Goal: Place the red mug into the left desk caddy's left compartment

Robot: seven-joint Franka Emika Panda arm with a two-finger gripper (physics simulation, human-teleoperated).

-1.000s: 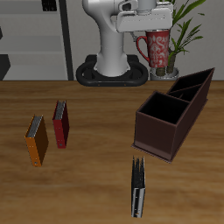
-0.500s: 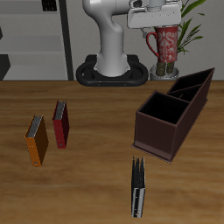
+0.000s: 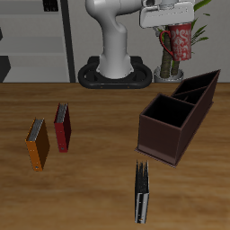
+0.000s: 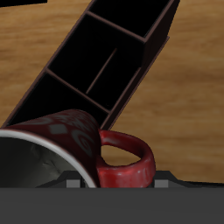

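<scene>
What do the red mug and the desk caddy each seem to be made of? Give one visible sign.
Red mug: likely glazed ceramic, given its pale-speckled red surface and thick loop handle. Left desk caddy: probably dark brown wood or board, judging by its matte, flat, straight-edged panels.

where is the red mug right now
The red mug hangs in the gripper, high above the table's back, over the back end of the left desk caddy.

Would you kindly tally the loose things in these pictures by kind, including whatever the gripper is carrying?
Books: 3 (orange book, red book, dark book)
Mugs: 1 (red mug, held up by the gripper)
Desk caddies: 1 (left desk caddy)
Total: 5
</scene>
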